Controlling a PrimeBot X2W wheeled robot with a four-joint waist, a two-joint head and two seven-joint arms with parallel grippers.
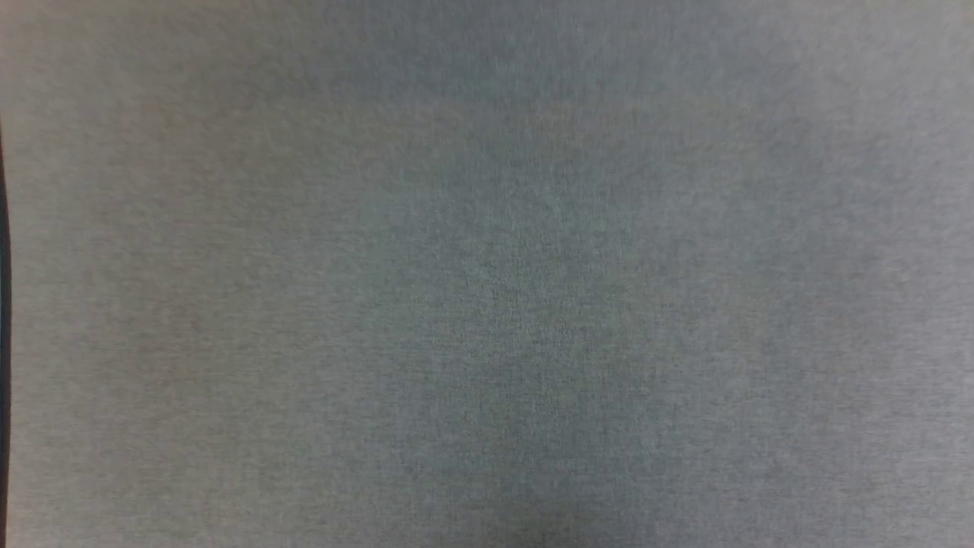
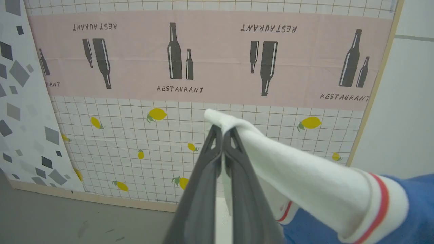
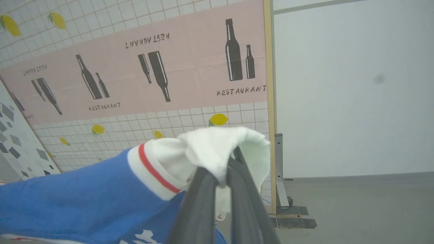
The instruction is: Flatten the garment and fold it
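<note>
Jaws: left gripper point(image 2: 222, 135) and right gripper point(image 3: 222, 176) each pinched tight on a white sleeve end of the garment point(image 2: 322, 183), blue body slung between.
Technique: spread both sleeves apart, level and even, so it likely drapes untwisted before lowering.
Surface: plain grey cloth point(image 1: 487, 274) in the head view.
Room: printed panel point(image 2: 210, 67) of bottles and lemons, white wall point(image 3: 352, 84), grey floor point(image 3: 356, 203).

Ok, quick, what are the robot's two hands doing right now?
Left end effector: closed, holding the garment by a white sleeve.
Right end effector: closed, holding the garment by a white sleeve too.
</note>
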